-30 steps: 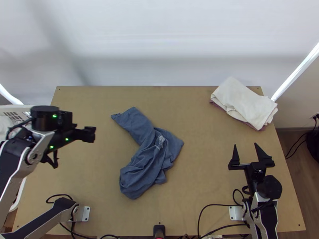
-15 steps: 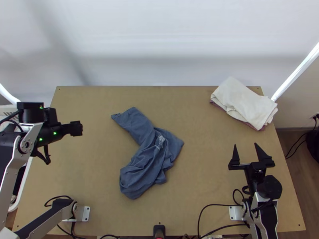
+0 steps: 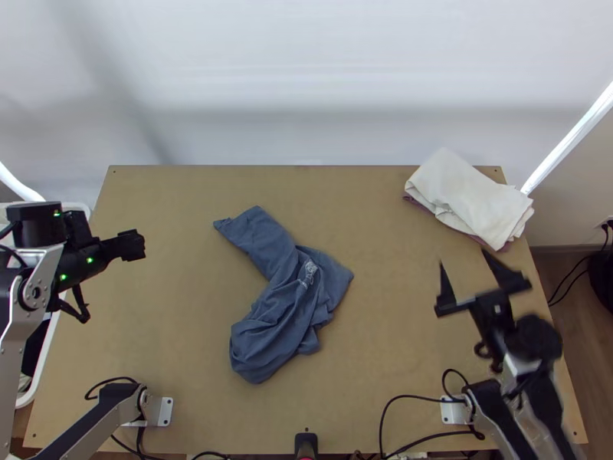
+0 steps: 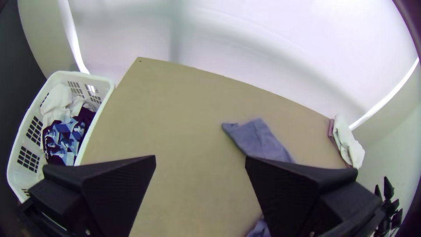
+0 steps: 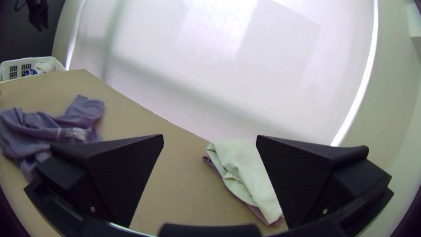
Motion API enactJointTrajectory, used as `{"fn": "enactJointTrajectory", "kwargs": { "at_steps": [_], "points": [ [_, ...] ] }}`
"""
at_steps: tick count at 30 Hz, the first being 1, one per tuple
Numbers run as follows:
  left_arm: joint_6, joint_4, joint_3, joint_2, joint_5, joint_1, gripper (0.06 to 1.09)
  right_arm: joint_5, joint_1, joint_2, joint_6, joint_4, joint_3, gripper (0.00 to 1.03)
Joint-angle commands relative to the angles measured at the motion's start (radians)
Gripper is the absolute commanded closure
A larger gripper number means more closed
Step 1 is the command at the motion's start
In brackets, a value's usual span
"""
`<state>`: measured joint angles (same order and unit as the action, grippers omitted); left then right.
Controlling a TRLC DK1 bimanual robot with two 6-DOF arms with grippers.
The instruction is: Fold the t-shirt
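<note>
Now | top view: 1 bunched t-shirt (image 3: 280, 322) | left wrist view: patterned cloth (image 4: 66, 139)

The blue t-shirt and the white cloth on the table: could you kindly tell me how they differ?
The blue t-shirt lies bunched near the middle of the table; the white cloth lies folded by its far right corner. The t-shirt rests on bare wood, the white cloth on a mauve cloth. Neither is held.
</note>
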<state>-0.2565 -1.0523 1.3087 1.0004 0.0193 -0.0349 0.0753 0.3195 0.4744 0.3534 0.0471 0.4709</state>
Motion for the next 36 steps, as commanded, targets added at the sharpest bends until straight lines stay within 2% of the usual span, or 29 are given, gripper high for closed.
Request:
{"fn": "enactJointTrajectory", "kwargs": {
  "at_steps": [1, 9, 12, 20, 22, 28, 30, 32, 34, 36],
  "points": [
    [-0.032, 0.009, -0.025, -0.029, 0.01, -0.005, 0.1, 0.038, 0.118, 0.283, 0.032, 0.097, 0.258, 0.04],
    [-0.013, 0.028, -0.083, -0.103, 0.008, -0.059, 0.1, 0.089, 0.383, 0.854, 0.042, 0.332, 0.79, 0.04],
    [-0.012, 0.028, -0.091, -0.126, 0.008, -0.082, 0.1, 0.123, 0.46, 1.03, 0.018, 0.344, 0.954, 0.04],
    [-0.01, 0.006, -0.115, -0.174, 0.008, -0.12, 0.1, 0.221, 0.566, 1.434, -0.257, 0.373, 1.342, 0.04],
    [-0.01, 0.0, -0.124, -0.186, 0.008, -0.122, 0.1, 0.221, 0.57, 1.529, -0.375, 0.439, 1.46, 0.04],
    [-0.003, -0.026, -0.134, -0.215, 0.007, -0.158, 0.1, 0.218, 0.579, 1.793, -0.597, 0.703, 1.833, 0.04],
    [0.01, -0.031, -0.138, -0.224, 0.008, -0.178, 0.1, 0.208, 0.569, 1.83, -0.686, 0.706, 1.853, 0.04],
    [0.013, -0.037, -0.138, -0.229, 0.007, -0.189, 0.1, 0.161, 0.558, 1.854, -0.78, 0.708, 1.852, 0.04],
    [0.016, -0.04, -0.143, -0.235, 0.007, -0.197, 0.1, 0.115, 0.553, 1.88, -0.827, 0.715, 1.852, 0.04],
    [0.016, -0.041, -0.144, -0.238, 0.008, -0.198, 0.1, 0.106, 0.553, 1.903, -0.867, 0.721, 1.852, 0.04]
  ]
}}
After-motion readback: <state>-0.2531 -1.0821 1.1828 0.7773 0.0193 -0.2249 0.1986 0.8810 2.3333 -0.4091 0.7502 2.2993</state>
